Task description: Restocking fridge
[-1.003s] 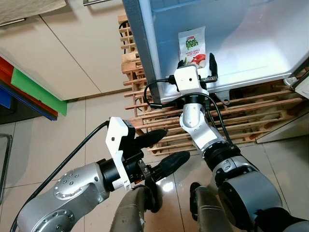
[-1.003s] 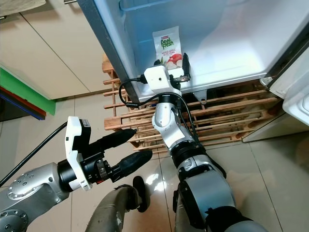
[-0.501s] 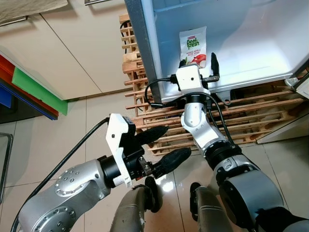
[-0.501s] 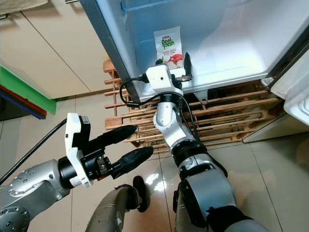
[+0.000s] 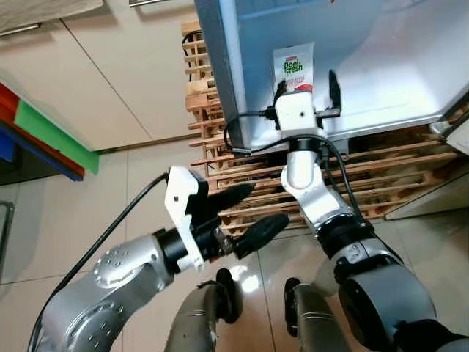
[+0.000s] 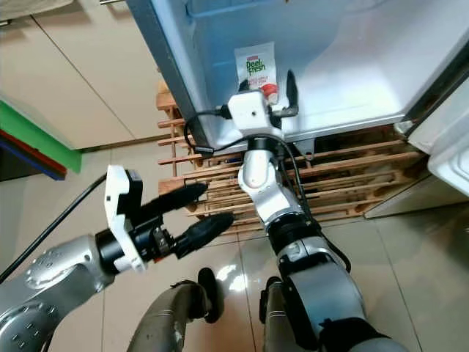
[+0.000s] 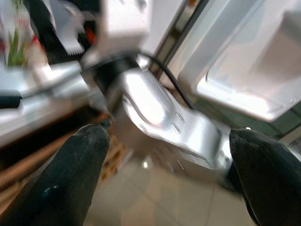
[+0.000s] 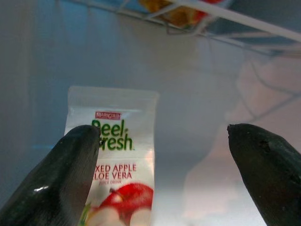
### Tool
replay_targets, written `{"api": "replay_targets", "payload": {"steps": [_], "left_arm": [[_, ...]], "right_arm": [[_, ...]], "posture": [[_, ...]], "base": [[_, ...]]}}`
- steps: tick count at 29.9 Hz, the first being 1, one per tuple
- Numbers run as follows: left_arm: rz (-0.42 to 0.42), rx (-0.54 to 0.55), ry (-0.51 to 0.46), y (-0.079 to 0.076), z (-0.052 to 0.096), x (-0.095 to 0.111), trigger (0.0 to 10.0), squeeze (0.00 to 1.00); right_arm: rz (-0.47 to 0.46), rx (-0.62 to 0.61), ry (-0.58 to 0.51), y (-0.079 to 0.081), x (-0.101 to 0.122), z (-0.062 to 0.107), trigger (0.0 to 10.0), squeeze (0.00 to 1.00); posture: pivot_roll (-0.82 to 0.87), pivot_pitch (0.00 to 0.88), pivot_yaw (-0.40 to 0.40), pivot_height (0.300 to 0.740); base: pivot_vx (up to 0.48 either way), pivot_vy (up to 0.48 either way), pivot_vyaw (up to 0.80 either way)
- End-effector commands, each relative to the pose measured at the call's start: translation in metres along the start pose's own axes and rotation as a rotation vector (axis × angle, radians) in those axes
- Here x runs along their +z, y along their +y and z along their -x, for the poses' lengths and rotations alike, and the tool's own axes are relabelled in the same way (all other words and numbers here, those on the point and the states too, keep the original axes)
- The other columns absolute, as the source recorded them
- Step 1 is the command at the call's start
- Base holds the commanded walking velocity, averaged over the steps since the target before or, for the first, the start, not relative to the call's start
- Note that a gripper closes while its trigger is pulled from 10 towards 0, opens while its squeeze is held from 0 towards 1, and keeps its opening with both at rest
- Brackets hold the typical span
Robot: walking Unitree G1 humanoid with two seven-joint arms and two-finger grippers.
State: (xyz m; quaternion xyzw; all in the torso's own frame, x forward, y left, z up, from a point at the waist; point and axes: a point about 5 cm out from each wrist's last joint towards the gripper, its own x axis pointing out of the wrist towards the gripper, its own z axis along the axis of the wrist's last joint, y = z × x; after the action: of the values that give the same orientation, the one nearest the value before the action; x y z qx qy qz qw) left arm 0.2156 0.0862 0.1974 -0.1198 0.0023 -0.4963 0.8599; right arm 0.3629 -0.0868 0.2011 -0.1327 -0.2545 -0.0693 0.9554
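A: Where is your juice pouch (image 5: 293, 67)?
B: Upright on the fridge floor (image 5: 396, 81), far left, between your right gripper's (image 5: 308, 92) wide-spread fingers.
A: Surroundings?
B: Wooden pallet (image 5: 220, 158) beneath; left gripper (image 5: 249, 213) parted, well above the tiles.

Head views evenly lit and mostly sharp; a bright glare patch is seen on the glossy floor tiles (image 5: 253, 282) between the robot's feet. The fridge interior (image 5: 396, 66) is rendered pale blue-white, slightly washed out. Straight lines are bent toward the edges (wide-angle lens). Left wrist view is heavily motion-blurred. Right wrist view is dimmer, the juice pouch (image 8: 117, 155) legible, black fingertips (image 8: 56, 188) soft.
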Motion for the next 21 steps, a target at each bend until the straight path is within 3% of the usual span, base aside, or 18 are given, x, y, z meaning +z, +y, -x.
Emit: {"api": "replay_targets", "payload": {"steps": [1,3,4,7,10,11,12,13,15,16,18,21], "left_arm": [[-0.021,0.044,0.014,0.008,-0.006,-0.007,10.0,0.0],[-0.03,0.094,-0.004,0.018,-0.013,-0.007,10.0,0.0],[-0.03,0.094,-0.004,0.018,-0.013,-0.007,10.0,0.0],[-0.051,0.2,-0.016,0.037,-0.023,-0.009,10.0,0.0],[-0.006,0.39,-0.068,0.062,-0.022,-0.009,10.0,0.0],[-0.014,0.418,-0.067,0.066,-0.019,-0.01,10.0,0.0],[-0.031,0.456,-0.058,0.071,-0.016,-0.013,10.0,0.0],[-0.031,0.456,-0.058,0.071,-0.016,-0.013,10.0,0.0],[-0.04,0.508,-0.055,0.074,-0.012,-0.016,10.0,0.0],[-0.04,0.508,-0.055,0.074,-0.012,-0.016,10.0,0.0],[-0.052,0.563,-0.05,0.075,-0.007,-0.021,10.0,0.0],[-0.088,0.654,-0.041,0.083,-0.003,-0.027,10.0,0.0]], "right_arm": [[-0.109,0.041,0.105,-0.008,-0.011,0.016,10.0,0.0],[-0.113,0.056,0.114,-0.023,-0.011,0.03,10.0,0.0],[-0.113,0.056,0.114,-0.023,-0.011,0.03,10.0,0.0],[-0.104,0.063,0.137,-0.043,-0.01,0.045,10.0,0.0],[-0.114,0.054,0.143,-0.069,-0.001,0.066,10.0,0.0],[-0.129,0.061,0.153,-0.073,-0.001,0.073,10.0,0.0],[-0.226,0.072,0.192,-0.077,-0.006,0.083,10.0,0.0],[-0.226,0.072,0.192,-0.077,-0.006,0.083,10.0,0.0],[-0.327,0.022,0.319,-0.089,-0.023,0.102,10.0,0.0],[-0.327,0.022,0.319,-0.089,-0.023,0.102,10.0,0.0],[-0.368,-0.071,0.471,-0.107,-0.046,0.124,10.0,0.0],[-0.307,-0.107,0.568,-0.121,-0.062,0.132,10.0,0.0]], "posture": [[-0.05,0.194,0.075,0.74],[-0.08,0.169,0.072,0.74],[-0.08,0.169,0.072,0.74],[-0.13,0.125,0.074,0.74],[-0.15,0.099,0.08,0.74],[-0.15,0.093,0.082,0.74],[-0.15,0.077,0.086,0.74],[-0.15,0.077,0.086,0.74],[-0.13,0.053,0.09,0.74],[-0.13,0.053,0.09,0.74],[-0.12,0.018,0.089,0.74],[-0.12,0.0,0.086,0.74]], "base": [[0.0,0.0,0.0],[0.0,0.0,0.0],[0.0,0.0,0.0],[0.0,0.0,0.0],[0.0,0.0,0.0],[0.0,0.0,0.0],[0.0,0.0,0.0],[0.0,0.0,0.0],[0.0,0.0,0.0],[0.0,0.0,0.0],[0.0,0.0,0.0],[0.0,0.0,0.0]]}}
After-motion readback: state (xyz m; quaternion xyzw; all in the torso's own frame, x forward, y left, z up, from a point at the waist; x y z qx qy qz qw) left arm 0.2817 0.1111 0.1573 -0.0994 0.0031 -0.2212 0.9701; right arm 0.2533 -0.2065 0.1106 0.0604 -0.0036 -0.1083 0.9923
